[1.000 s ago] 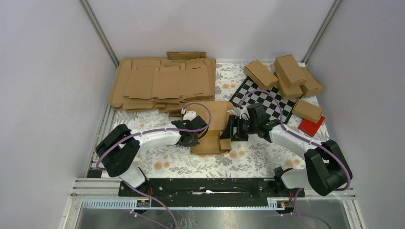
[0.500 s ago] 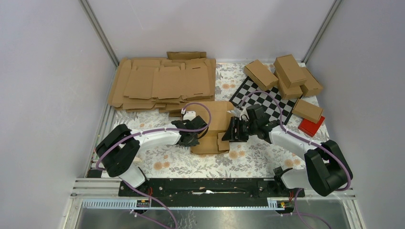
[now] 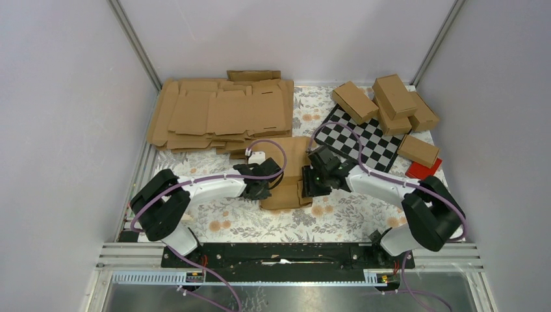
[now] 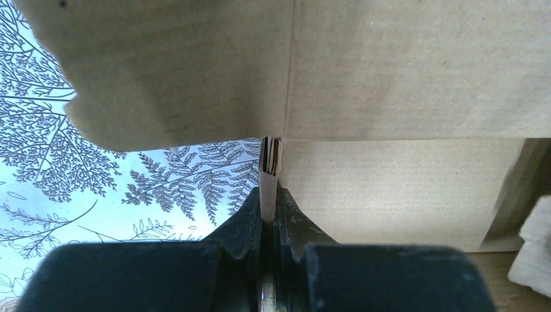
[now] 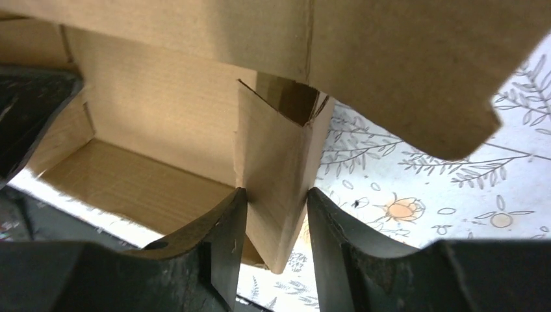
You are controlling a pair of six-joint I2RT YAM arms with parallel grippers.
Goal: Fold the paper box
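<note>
Now brings the right gripper (image 5: 273, 195) in to the paper box (image 3: 289, 172), which lies at the middle of the surface (image 3: 221, 224) between both arms. Narrows its jaws from wide to a pinch, both fingers (image 5: 221, 221) already against the upright folded side flap. Keeps the left gripper (image 4: 268, 195) closed tight on the thin edge of the opposite panel, unchanged. Probably means raising a side wall; still leaves the top flaps open, so far from finished.
</note>
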